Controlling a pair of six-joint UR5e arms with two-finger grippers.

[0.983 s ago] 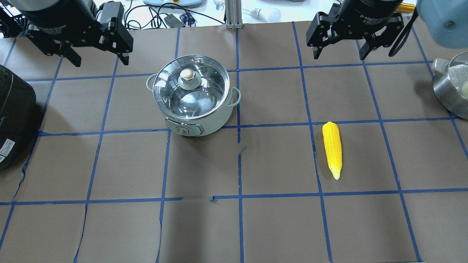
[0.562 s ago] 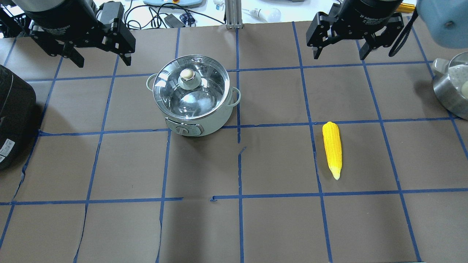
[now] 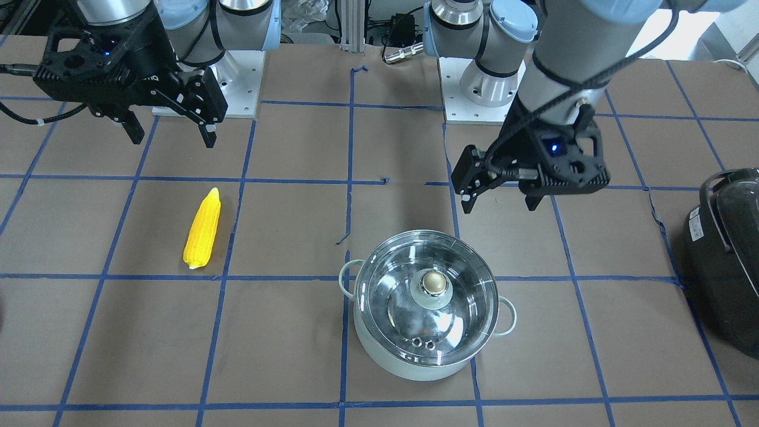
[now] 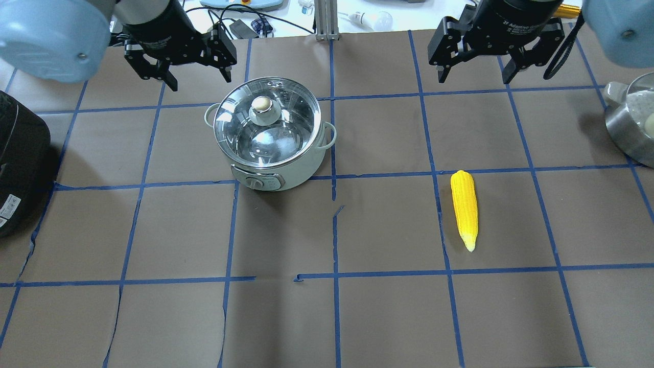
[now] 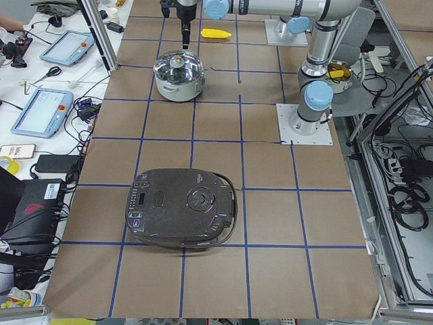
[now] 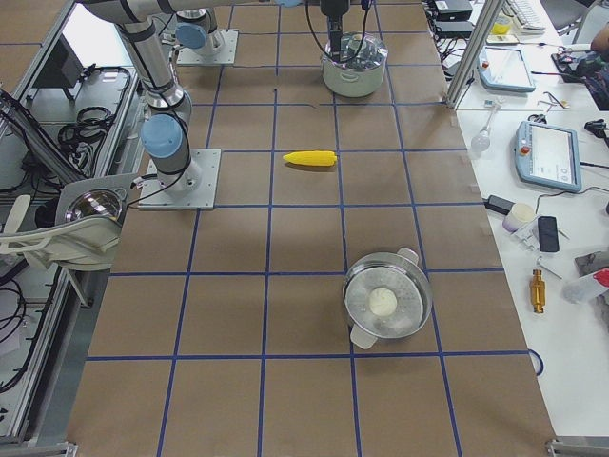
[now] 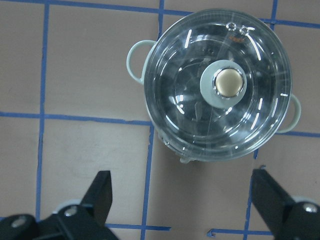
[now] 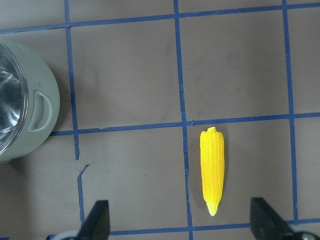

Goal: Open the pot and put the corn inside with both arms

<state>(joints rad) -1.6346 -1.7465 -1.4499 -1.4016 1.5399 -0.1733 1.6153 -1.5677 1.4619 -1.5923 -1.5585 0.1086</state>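
The pale mint-green pot stands left of centre with its glass lid on and the knob upright. My left gripper hangs open and empty just behind the pot's far-left rim; in the left wrist view the lid lies beyond its fingertips. The yellow corn lies on the table at the right, tip toward the near edge. My right gripper is open and empty, high behind the corn. In the front view the left gripper is behind the pot.
A large black appliance sits at the table's left edge. A steel pot with a white ball inside stands at the right edge. Brown paper with a blue tape grid covers the table.
My left arm has swung right from the far-left corner to just behind the pot. The right gripper, pot and corn have not moved.
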